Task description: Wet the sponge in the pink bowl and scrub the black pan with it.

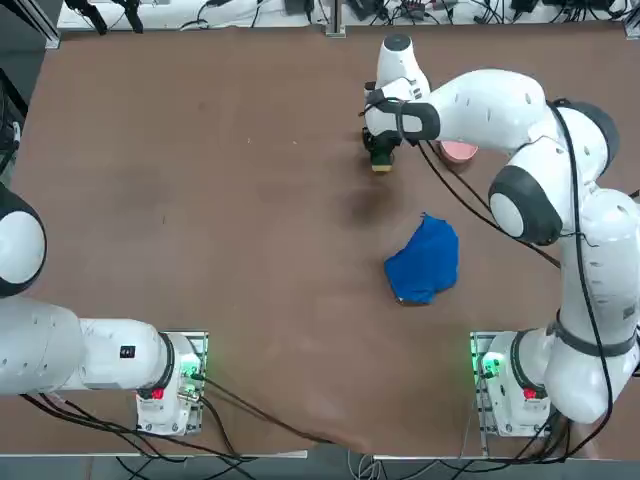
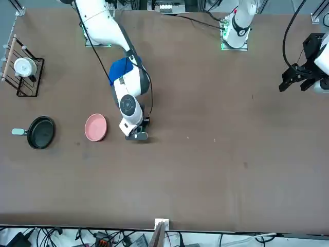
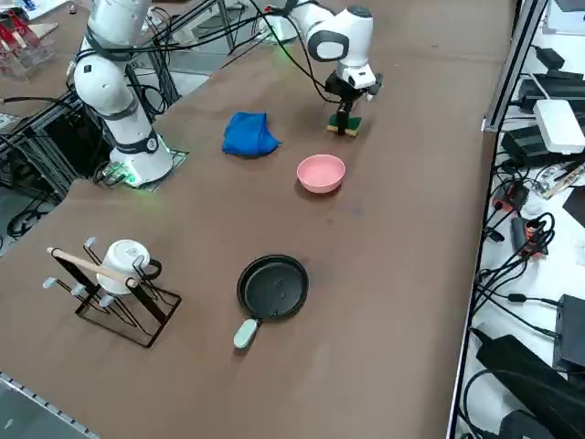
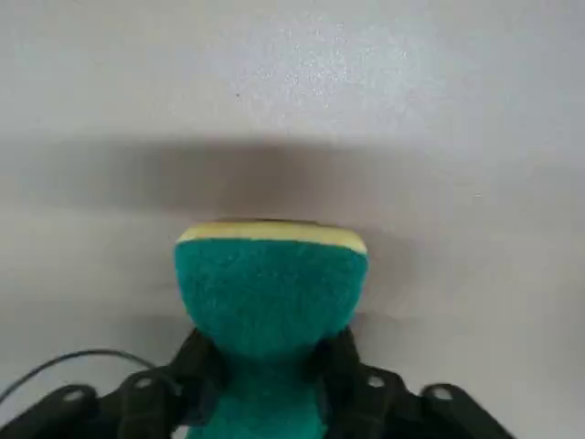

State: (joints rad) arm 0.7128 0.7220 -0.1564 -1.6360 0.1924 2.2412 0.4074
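The sponge (image 4: 270,283), green on top with a yellow layer beneath, is pinched at its waist between the fingers of my right gripper (image 4: 265,366), which is shut on it. The gripper (image 1: 381,155) points down at the far middle of the table, holding the sponge (image 1: 381,165) at or just above the surface. The pink bowl (image 3: 321,173) stands a short way off, toward my right side. Beyond the bowl, farther to that side, lies the black pan (image 3: 272,286) with its grey handle (image 3: 245,333). In the top view my arm hides the pan and part of the bowl (image 1: 459,151).
A crumpled blue cloth (image 1: 425,260) lies between the sponge and my right arm's base. A black wire rack (image 3: 119,306) with a white mug (image 3: 123,258) stands at the table's right end, past the pan.
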